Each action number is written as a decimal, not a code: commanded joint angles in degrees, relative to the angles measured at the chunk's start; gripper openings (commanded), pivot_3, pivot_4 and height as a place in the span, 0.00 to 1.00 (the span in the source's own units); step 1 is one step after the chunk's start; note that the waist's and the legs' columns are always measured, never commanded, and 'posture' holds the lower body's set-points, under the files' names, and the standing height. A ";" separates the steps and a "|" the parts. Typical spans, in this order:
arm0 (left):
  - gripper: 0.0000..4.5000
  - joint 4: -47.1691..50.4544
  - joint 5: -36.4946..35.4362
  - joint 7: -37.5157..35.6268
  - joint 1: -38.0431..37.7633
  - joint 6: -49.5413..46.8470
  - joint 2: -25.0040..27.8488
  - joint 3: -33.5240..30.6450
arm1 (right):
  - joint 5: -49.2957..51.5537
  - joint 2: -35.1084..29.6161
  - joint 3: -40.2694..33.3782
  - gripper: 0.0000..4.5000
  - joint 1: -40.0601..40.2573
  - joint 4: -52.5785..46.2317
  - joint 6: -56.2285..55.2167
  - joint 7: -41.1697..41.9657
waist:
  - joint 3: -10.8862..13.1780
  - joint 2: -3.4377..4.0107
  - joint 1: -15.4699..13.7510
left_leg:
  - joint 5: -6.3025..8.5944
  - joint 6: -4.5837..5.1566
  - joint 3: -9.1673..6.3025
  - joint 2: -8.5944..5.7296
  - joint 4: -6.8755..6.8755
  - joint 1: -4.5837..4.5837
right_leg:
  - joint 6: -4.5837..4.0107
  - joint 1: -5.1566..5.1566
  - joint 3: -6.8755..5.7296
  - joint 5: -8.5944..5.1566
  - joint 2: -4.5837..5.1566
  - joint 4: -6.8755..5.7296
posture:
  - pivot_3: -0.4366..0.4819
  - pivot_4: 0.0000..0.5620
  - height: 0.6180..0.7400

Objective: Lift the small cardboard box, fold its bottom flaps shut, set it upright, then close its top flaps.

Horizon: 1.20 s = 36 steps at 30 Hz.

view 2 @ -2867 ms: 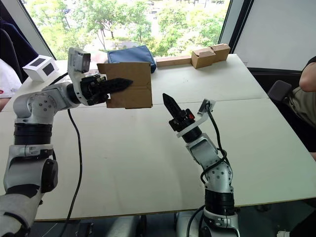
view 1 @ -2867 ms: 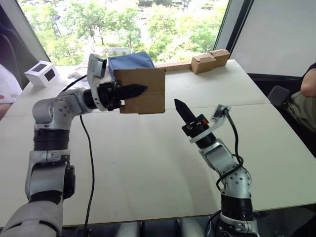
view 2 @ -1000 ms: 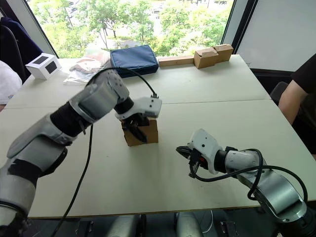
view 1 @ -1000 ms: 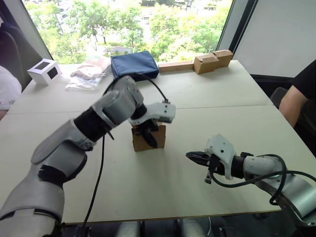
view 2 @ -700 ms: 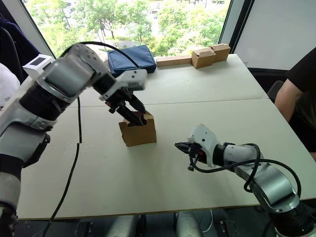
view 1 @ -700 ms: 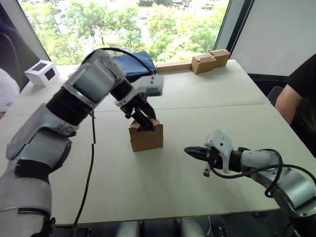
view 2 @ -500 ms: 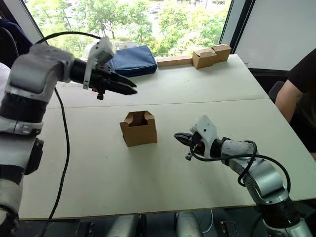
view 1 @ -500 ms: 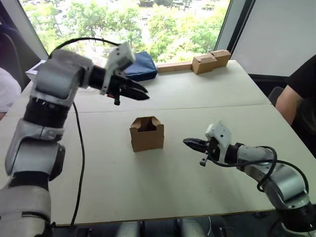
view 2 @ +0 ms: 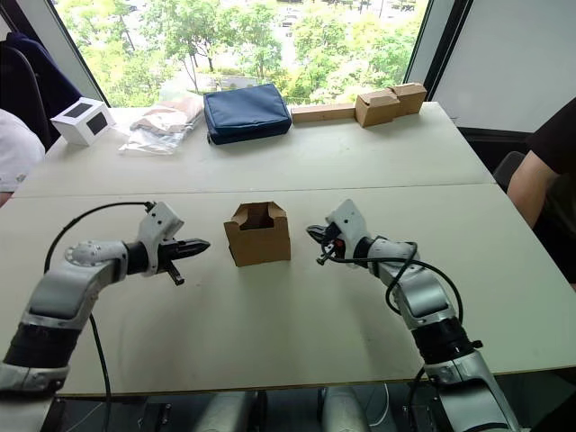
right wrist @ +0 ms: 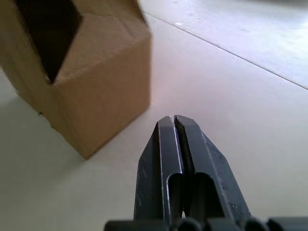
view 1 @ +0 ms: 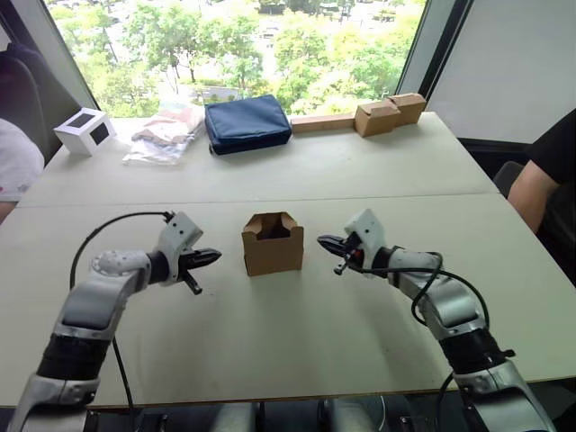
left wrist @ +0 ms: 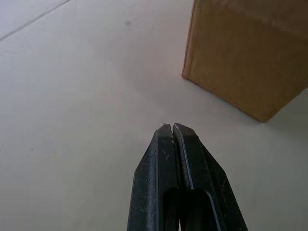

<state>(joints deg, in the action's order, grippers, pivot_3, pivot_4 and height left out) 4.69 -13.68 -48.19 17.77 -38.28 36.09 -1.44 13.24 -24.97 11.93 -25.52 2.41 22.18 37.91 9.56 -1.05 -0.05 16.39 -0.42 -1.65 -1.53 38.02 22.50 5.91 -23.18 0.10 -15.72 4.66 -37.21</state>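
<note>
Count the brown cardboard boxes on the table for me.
3: the small cardboard box stands open-topped between the left gripper and right gripper; two tan boxes sit side by side at the far edge.

Plain brown box point(view 1: 272, 245) between black-fingered left gripper point(view 1: 209, 256) and right gripper point(view 1: 325, 242); pale cream table point(view 1: 297, 333); navy pouch point(view 1: 246, 123) beyond.

Both arms are silver-grey metal with rounded segments and black joints. A thin black cable loops along each forearm. Each wrist carries a small white housing, and the right one has a red mark. The left claw point(view 1: 209, 256) and right claw point(view 1: 326, 243) each have two tapered, glossy black fingers point(left wrist: 179, 159) lightly flecked with pale specks.
</note>
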 commanded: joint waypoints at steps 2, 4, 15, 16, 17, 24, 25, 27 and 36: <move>0.01 3.51 -2.79 4.30 -2.99 -0.10 -4.02 -2.42 | -3.26 2.37 1.57 0.00 -1.94 3.24 -3.12 0.27 | 0.00 0.00 -0.35 | 0.00 0.00 -0.01 0.00 -0.01 0.01 | 0.00 -0.01 -0.01 0.00 0.01 0.00 | 0.48 0.27 0.98; 0.01 3.92 -3.28 5.11 -3.75 -0.34 -5.12 -1.95 | -4.57 3.07 1.95 0.00 -2.28 4.51 -3.63 -0.10 | -0.01 0.02 -0.33 | 0.00 -0.01 0.00 -0.02 0.00 0.01 | 0.00 0.00 -0.02 0.01 0.04 0.01 | 0.48 0.27 0.98; 0.01 4.60 -4.58 5.12 -2.09 -0.53 -9.16 2.64 | -5.08 4.61 3.23 0.00 0.11 1.36 -1.78 3.19 | -0.06 0.10 -0.15 | -0.01 -0.04 -0.01 -0.02 -0.02 -0.01 | -0.01 0.00 -0.03 0.01 0.02 0.00 | 0.48 0.27 0.98; 0.01 4.66 -4.72 4.87 -2.05 -0.55 -9.09 2.91 | -4.99 4.51 3.40 0.00 0.55 0.55 -1.29 3.55 | -0.06 0.11 -0.11 | -0.01 -0.04 -0.01 -0.02 -0.04 -0.01 | -0.01 -0.01 -0.04 0.01 0.02 0.01 | 0.48 0.27 0.98; 0.01 4.68 -4.79 4.62 -2.01 -0.53 -9.02 3.11 | -4.96 4.39 3.61 0.00 1.02 -0.31 -0.75 3.88 | -0.06 0.11 -0.05 | -0.01 -0.04 -0.01 -0.02 -0.05 -0.02 | -0.01 -0.01 -0.03 0.01 0.02 0.01 | 0.48 0.27 0.98; 0.01 7.03 -5.96 2.72 -2.76 -2.84 -7.92 4.27 | -4.61 3.26 3.70 0.00 5.20 -7.24 3.17 4.57 | -0.07 0.11 0.00 | -0.01 -0.03 -0.02 -0.02 -0.05 -0.02 | -0.01 0.00 -0.03 0.01 0.02 0.02 | 0.48 0.27 0.98; 0.01 7.46 -6.16 2.43 -3.03 -3.14 -7.68 4.28 | -4.65 3.13 3.63 0.00 5.57 -7.81 3.54 4.56 | -0.07 0.11 0.03 | -0.01 -0.03 -0.02 -0.02 -0.05 -0.02 | -0.01 0.00 -0.03 0.01 0.02 0.02 | 0.48 0.27 0.98; 0.01 8.33 -6.70 1.82 -3.58 -3.96 -7.17 4.38 | -4.76 2.80 3.46 0.00 6.21 -8.73 4.24 4.47 | -0.07 0.12 0.15 | -0.01 -0.03 -0.02 -0.01 -0.07 -0.03 | -0.01 0.00 -0.03 0.01 0.03 0.02 | 0.48 0.27 0.98; 0.01 8.33 -7.13 0.70 -4.15 -4.33 -4.48 3.15 | -4.56 0.51 2.64 0.00 7.29 -11.22 5.99 5.66 | -0.07 0.12 0.38 | -0.01 -0.03 -0.04 -0.01 -0.08 -0.03 | -0.02 0.02 -0.04 0.00 0.07 0.06 | 0.48 0.27 0.98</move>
<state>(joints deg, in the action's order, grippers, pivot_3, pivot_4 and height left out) 11.72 -19.51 -46.41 13.14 -43.49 30.89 1.71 7.60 -24.09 14.45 -18.32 -5.65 28.08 42.47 9.49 -0.94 0.33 16.39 -0.46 -1.69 -1.54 37.93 22.47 5.90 -23.16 0.07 -15.71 4.73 -37.15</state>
